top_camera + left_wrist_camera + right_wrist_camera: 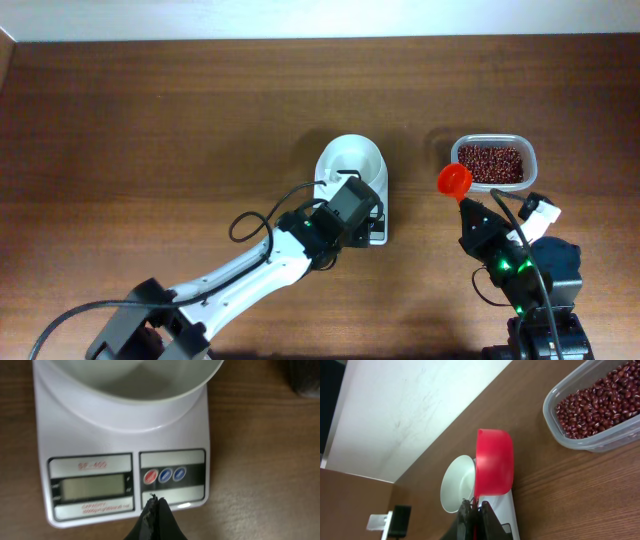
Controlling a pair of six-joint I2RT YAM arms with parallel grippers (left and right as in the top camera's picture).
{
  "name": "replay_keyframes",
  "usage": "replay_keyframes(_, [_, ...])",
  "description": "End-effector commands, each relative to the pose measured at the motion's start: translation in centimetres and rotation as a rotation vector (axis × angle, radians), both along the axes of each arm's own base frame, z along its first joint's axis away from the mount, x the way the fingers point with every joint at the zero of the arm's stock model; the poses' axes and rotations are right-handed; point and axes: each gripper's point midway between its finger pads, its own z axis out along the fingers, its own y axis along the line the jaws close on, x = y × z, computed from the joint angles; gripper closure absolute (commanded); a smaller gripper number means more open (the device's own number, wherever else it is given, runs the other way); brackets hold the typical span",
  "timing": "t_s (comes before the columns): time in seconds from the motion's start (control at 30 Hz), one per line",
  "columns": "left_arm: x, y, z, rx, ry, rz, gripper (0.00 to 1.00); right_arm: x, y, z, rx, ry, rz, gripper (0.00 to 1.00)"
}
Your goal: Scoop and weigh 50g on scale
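Note:
The white scale (375, 190) stands mid-table with its round bowl (349, 160) empty. In the left wrist view its grey display (92, 486) is blank, and three round buttons (165, 475) sit to the display's right. My left gripper (156, 502) is shut on nothing, its tip over the scale's front edge just below the buttons. My right gripper (476, 507) is shut on the handle of the orange-red scoop (494, 462), which is held upright between scale and tub. The dark red-brown beans (600, 400) fill the clear tub (492, 163).
The clear tub (570, 435) stands at the right, just beyond the scoop (455, 180). A dark object (305, 377) shows at the left wrist view's top right corner. A black cable (255, 215) loops beside the left arm. A pale wall (320, 18) borders the table's far edge.

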Motion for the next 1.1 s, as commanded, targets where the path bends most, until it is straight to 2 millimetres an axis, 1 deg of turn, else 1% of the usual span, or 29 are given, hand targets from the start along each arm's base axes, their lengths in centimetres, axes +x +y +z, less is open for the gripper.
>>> replay_keyframes(0.0, [1.1, -0.7, -1.1, -0.007, -0.014, 0.009, 1.00, 0.1, 0.2, 0.7, 0.004, -0.019, 0.014, 0.96])
replay_keyframes(0.07, [1.4, -1.1, -2.1, -0.020, 0.000, 0.041, 1.00, 0.0, 0.2, 0.6, 0.004, -0.015, 0.014, 0.96])
replay_keyframes(0.13, [1.2, -1.0, -3.0, -0.029, 0.035, 0.090, 1.00, 0.0, 0.2, 0.6, 0.004, -0.014, 0.014, 0.96])
replay_keyframes(0.27, [1.1, -0.9, -4.7, 0.000, 0.061, 0.091, 1.00, 0.0, 0.2, 0.6, 0.004, -0.014, 0.014, 0.96])
replay_keyframes(0.37, [1.1, -1.0, -4.9, 0.000, 0.060, 0.092, 1.00, 0.0, 0.2, 0.6, 0.004, -0.014, 0.014, 0.96])
replay_keyframes(0.47, [1.3, -1.1, -5.7, 0.001, 0.068, 0.100, 1.00, 0.0, 0.2, 0.6, 0.004, -0.014, 0.014, 0.96])
replay_keyframes(0.67, [1.3, -1.1, -5.8, 0.000, 0.070, 0.109, 1.00, 0.0, 0.1, 0.5, 0.003, -0.010, 0.014, 0.96])
replay_keyframes(0.83, [1.4, -0.9, -6.3, 0.007, 0.074, 0.120, 1.00, 0.0, 0.1, 0.5, 0.004, -0.009, 0.014, 0.96])
replay_keyframes(0.97, [1.5, -0.3, -6.5, 0.020, 0.078, 0.174, 1.00, -0.1, 0.1, 0.4, 0.003, -0.004, 0.014, 0.96])
replay_keyframes(1.03, [1.4, -0.1, -7.2, 0.025, 0.094, 0.192, 1.00, -0.1, 0.1, 0.4, 0.003, -0.004, 0.014, 0.96])
replay_keyframes(1.07, [1.4, -0.2, -7.2, 0.023, 0.093, 0.192, 1.00, -0.1, 0.1, 0.4, 0.003, -0.004, 0.014, 0.96])
